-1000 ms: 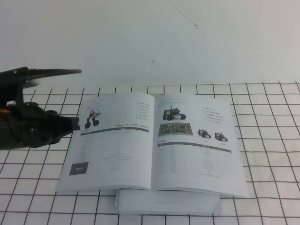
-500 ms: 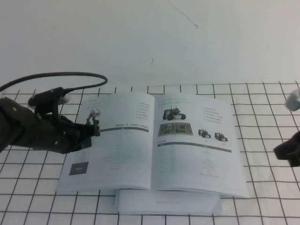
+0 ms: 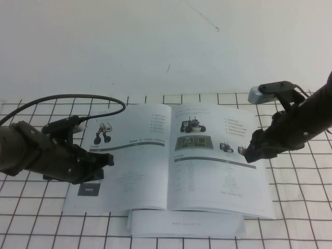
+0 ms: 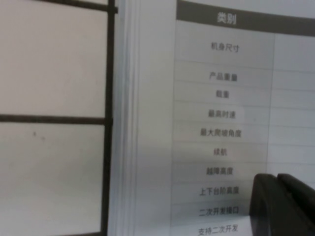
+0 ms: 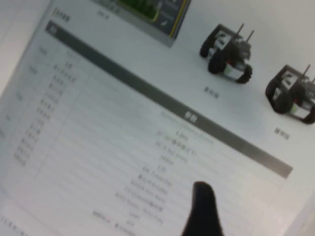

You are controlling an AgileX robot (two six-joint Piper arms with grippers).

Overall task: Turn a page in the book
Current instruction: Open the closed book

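The book (image 3: pixel 136 171) lies open on the gridded table. Its right-hand page (image 3: pixel 218 174) shows black wheeled robots, a green image and a grey-banded table. My left gripper (image 3: pixel 107 160) is shut and empty, low over the left page near its outer edge. In the left wrist view its closed tips (image 4: pixel 278 199) hover over the page's table text (image 4: pixel 221 98). My right gripper (image 3: pixel 249 153) is over the outer edge of the right page. In the right wrist view its dark tip (image 5: pixel 202 204) sits just above the page (image 5: pixel 123 123), open and holding nothing.
A plain white booklet (image 3: pixel 187 224) lies under the book's near edge. The white gridded table (image 3: pixel 301 207) spreads round the book. A black cable (image 3: pixel 78 97) loops behind my left arm. The white wall stands behind.
My left gripper has moved right and nearer, onto the left page. My right arm has come in from the right edge and its gripper now sits over the right page's outer edge.
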